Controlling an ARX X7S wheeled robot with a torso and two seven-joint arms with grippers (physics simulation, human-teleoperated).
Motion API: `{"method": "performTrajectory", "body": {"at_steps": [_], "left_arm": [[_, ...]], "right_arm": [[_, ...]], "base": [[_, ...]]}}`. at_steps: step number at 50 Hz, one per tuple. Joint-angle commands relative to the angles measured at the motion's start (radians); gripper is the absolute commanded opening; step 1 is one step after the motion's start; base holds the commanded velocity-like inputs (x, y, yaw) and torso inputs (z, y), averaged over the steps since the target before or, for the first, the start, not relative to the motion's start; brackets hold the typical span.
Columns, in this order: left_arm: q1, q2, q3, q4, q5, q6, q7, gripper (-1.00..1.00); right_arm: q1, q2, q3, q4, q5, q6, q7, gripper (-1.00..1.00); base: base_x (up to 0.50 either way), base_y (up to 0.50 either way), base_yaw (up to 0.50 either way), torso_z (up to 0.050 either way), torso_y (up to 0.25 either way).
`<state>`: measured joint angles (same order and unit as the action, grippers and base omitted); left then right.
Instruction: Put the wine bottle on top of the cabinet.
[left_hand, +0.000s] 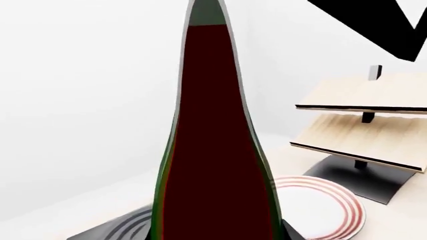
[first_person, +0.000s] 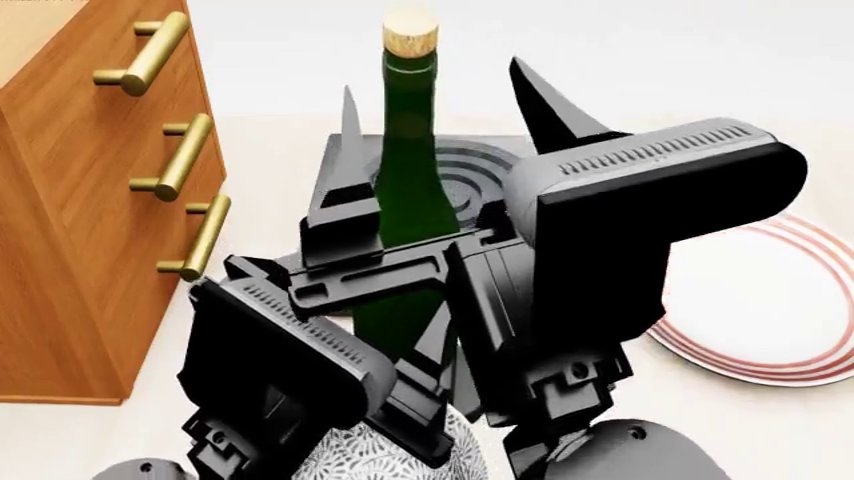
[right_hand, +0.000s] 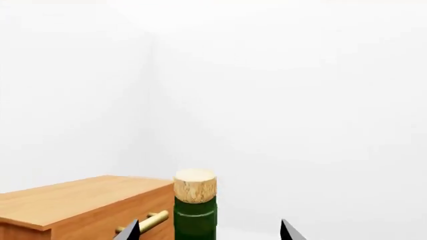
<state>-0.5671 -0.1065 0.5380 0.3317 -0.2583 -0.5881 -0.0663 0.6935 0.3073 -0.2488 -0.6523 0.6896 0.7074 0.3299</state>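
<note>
So the wine bottle (first_person: 407, 170) stands upright dead center in the head view, cork up at 12 o'clock, right in the middle of both arms. The left gripper (first_person: 360, 215) looks wrapped around the bottle's body at about mid-height, fingers pressed on either side, so I'd call that a grip. The right gripper (first_person: 541, 115) sits at the bottle's 3 o'clock; its wrist view shows two dark tips well apart with the cork between them, touching nothing. The cabinet (first_person: 80, 230) is over at 9 o'clock, brass handles facing the bottle. A red-ringed white plate (first_person: 774, 320) lies at 4 o'clock, and a pale wooden rack (left_hand: 363, 125) shows in the left wrist view.
</note>
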Motion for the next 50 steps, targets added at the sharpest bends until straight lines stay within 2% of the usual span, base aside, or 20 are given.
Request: {"method": "performTrajectory", "body": {"at_steps": [1, 3, 13, 16, 22, 28, 35, 39, 50], "left_arm": [[-0.018, 0.002, -0.034, 0.014, -0.063, -0.011, -0.033, -1.00], [-0.018, -0.009, -0.011, 0.006, -0.039, -0.001, -0.036, -1.00], [-0.054, -0.048, -0.035, -0.005, -0.028, -0.029, -0.058, -1.00], [-0.058, -0.065, -0.058, -0.005, -0.030, -0.035, -0.066, -1.00], [-0.092, -0.095, -0.085, -0.003, -0.022, -0.061, -0.080, -1.00], [-0.183, -0.130, -0.143, 0.050, -0.031, -0.167, -0.107, -1.00], [-0.314, -0.192, -0.183, 0.080, -0.008, -0.293, -0.128, -1.00], [-0.390, -0.230, -0.168, 0.114, -0.001, -0.371, -0.114, -1.00], [-0.627, -0.251, -0.208, 0.066, -0.008, -0.497, -0.093, -1.00]], "right_arm": [[-0.199, 0.055, 0.083, -0.181, 0.025, -0.069, 0.046, 1.00], [-0.218, 0.066, 0.084, -0.213, 0.022, -0.064, 0.059, 1.00], [-0.379, 0.134, 0.130, -0.390, 0.037, -0.094, 0.128, 1.00], [-0.409, 0.198, 0.088, -0.393, 0.036, -0.168, 0.177, 1.00], [-0.493, 0.210, 0.068, -0.356, -0.053, -0.246, 0.170, 1.00], [-0.525, 0.223, 0.037, -0.325, -0.125, -0.251, 0.171, 1.00], [-0.547, 0.253, 0.101, -0.348, -0.076, -0.259, 0.194, 1.00], [-0.570, 0.263, 0.127, -0.339, -0.064, -0.285, 0.191, 1.00], [-0.583, 0.287, 0.159, -0.357, -0.031, -0.295, 0.211, 1.00]], "base": [[0.00, 0.00, 0.00, 0.000, 0.000], [0.00, 0.00, 0.00, 0.000, 0.000], [0.00, 0.00, 0.00, 0.000, 0.001], [0.00, 0.00, 0.00, 0.000, 0.000], [0.00, 0.00, 0.00, 0.000, 0.002], [0.00, 0.00, 0.00, 0.000, 0.000], [0.00, 0.00, 0.00, 0.001, 0.001], [0.00, 0.00, 0.00, 0.000, 0.000], [0.00, 0.00, 0.00, 0.000, 0.001]]}}
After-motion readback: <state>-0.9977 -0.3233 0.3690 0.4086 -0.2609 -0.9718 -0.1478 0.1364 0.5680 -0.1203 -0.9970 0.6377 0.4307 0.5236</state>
